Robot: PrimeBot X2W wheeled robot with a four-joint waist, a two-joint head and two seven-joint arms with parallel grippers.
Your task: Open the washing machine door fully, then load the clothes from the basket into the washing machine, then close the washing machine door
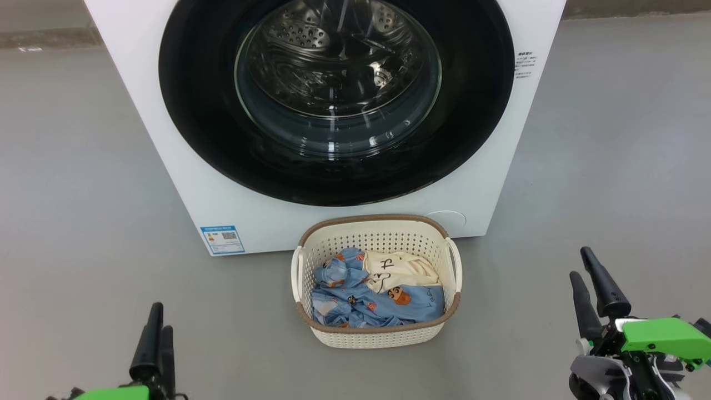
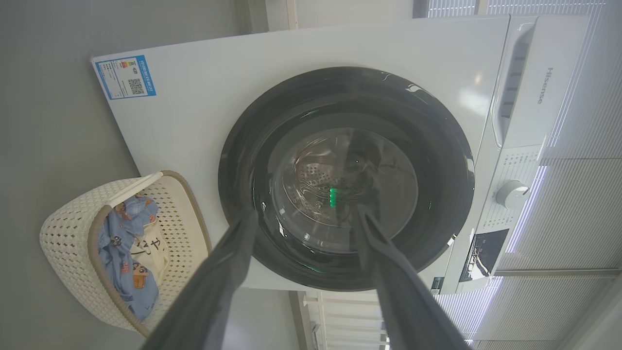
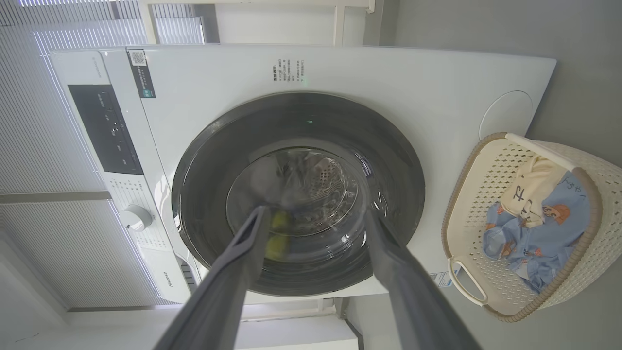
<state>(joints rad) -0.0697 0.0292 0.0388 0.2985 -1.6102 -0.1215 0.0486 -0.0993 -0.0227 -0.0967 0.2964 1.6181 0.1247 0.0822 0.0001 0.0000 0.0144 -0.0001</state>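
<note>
A smooth grey floor spreads across the head view and meets a dull band along the foot of a wall at the top edge. In both wrist views, pale slatted blinds with a faint bluish cast cover the background. White frame bars stand near them.

**One brand name legible, the rest is fine print**

"Hisense" stands in grey letters on the top panel of the washing machine. The blue label sticker low on its front carries a QR code and print too small to read. A block of small dark print near the front's right edge is likewise illegible. The cream garment bears black hand-drawn characters, which cannot be read.
</note>
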